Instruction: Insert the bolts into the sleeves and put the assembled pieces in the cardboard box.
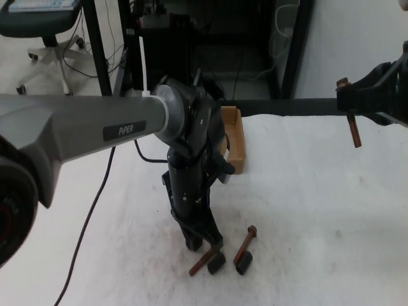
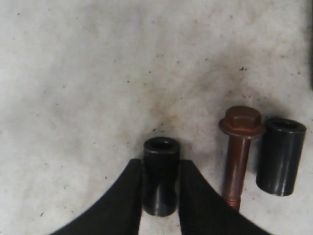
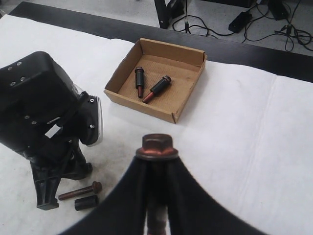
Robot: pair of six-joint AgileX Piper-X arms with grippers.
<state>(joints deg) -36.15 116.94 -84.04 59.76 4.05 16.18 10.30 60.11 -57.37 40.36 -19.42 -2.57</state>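
Down on the white bench point(image 2: 73, 73), the left hand point(image 2: 161, 169) is clenched on a short black metal sleeve point(image 2: 160, 188) — a loose copper-coloured flanged bolt point(image 2: 238, 156) and a second black sleeve point(image 2: 281, 156) lie just beside. Raised, the right hand point(image 3: 157, 164) grasps another copper bolt point(image 3: 156, 146); two assembled pieces point(image 3: 139, 81) lie in the brown cardboard box point(image 3: 146, 108).

The bolt point(image 2: 238, 156) was coppery metal, the sleeve point(image 2: 160, 164) matt black, the counter point(image 2: 73, 73) covered in rough, smudged white cloth.

2 assembled pieces point(image 3: 139, 81) lie in the cardboard box point(image 3: 142, 105); bolts point(image 1: 246, 241) and sleeves point(image 1: 243, 262) lie before it on the bench point(image 1: 331, 210).
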